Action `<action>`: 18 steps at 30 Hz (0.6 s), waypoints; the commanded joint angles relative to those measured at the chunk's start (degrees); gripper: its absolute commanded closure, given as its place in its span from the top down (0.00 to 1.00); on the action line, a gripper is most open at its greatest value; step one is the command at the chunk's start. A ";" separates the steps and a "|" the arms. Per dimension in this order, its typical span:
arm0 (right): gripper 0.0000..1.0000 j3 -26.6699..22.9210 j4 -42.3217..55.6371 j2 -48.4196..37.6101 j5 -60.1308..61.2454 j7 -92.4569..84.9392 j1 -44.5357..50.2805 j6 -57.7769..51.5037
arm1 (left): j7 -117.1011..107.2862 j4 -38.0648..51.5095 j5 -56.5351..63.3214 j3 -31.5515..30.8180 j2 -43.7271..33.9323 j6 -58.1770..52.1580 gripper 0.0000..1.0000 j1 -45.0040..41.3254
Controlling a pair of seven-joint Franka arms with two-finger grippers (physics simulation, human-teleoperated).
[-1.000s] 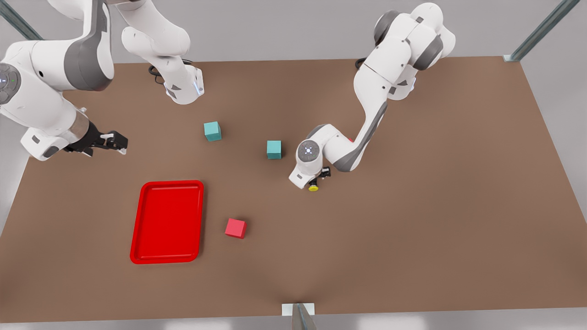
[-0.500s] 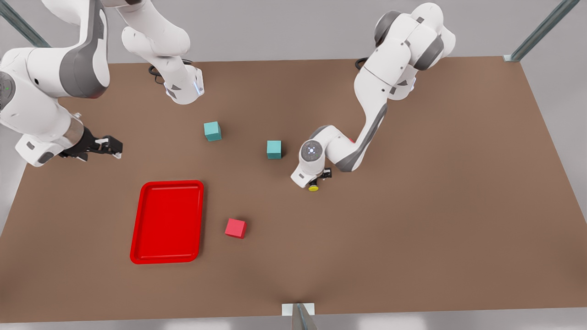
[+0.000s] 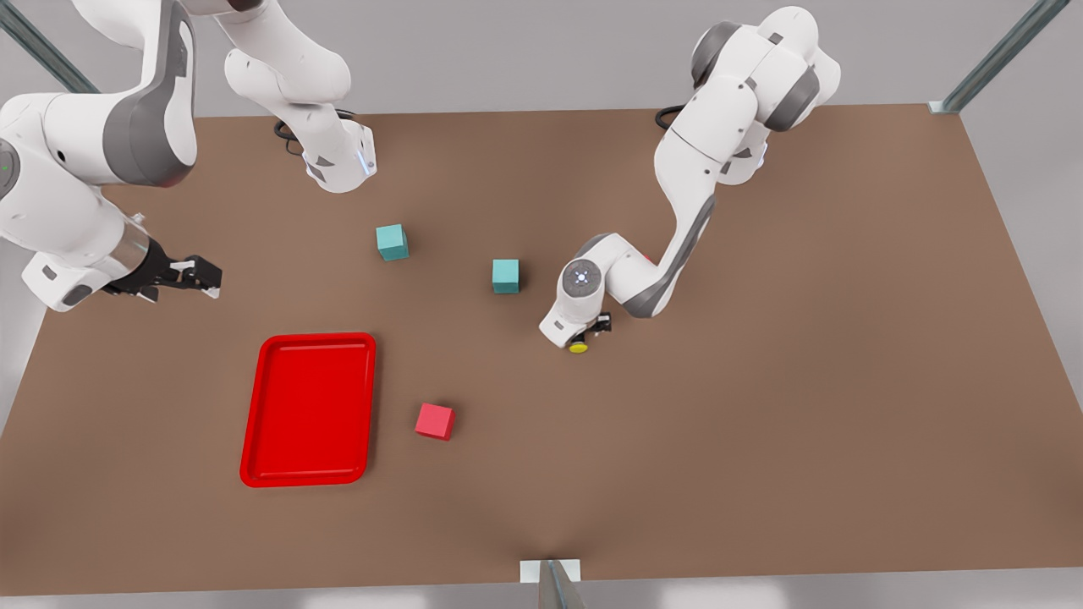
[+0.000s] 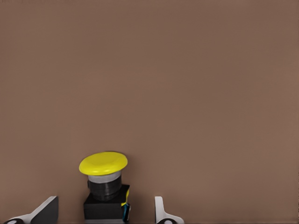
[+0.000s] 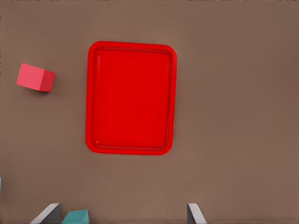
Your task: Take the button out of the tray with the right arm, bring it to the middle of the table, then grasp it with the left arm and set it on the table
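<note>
Small push-button (image 4: 103, 184): round yellow domed cap, silver-grey collar below it, then a dark grey boxy base with a thin blue-and-yellow strip down 1 corner. In the front view it stands a little right of frame centre on the plain matte brown worktop (image 3: 804, 381), cap toward the camera, well apart from the flat bright red rounded-corner tray (image 3: 310, 409) at lower left.

Left gripper (image 3: 585, 336): low over the button. Jaws released; in the left wrist view the 2 fingertips (image 4: 44, 211) stand on either side of the base with gaps, not touching it.

Right gripper (image 3: 196, 275): raised at the front view's left edge, above the tray in frame. Jaws spread wide, nothing between them.

Red cube (image 3: 435, 420): just right of the tray. 2 teal cubes (image 3: 392, 242) (image 3: 505, 276): near frame centre.
</note>
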 commanded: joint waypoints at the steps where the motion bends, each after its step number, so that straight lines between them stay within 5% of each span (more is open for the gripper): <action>1: 1.00 0.09 1.92 -0.02 0.12 1.11 0.64 -0.20 | -0.17 -0.19 0.00 0.00 -0.10 0.37 1.00 -0.09; 11: 1.00 0.09 3.50 1.73 -0.06 1.37 0.73 2.17 | -0.43 -0.36 0.09 0.00 0.34 0.19 0.96 -0.09; 16: 1.00 0.09 3.42 1.82 0.12 3.04 0.73 2.17 | -0.43 -0.36 0.00 0.00 0.17 -0.25 0.47 0.17; 18: 1.00 0.09 3.50 1.91 0.12 3.04 0.73 2.26 | -2.27 -0.19 0.09 0.00 -0.01 -1.21 0.39 0.08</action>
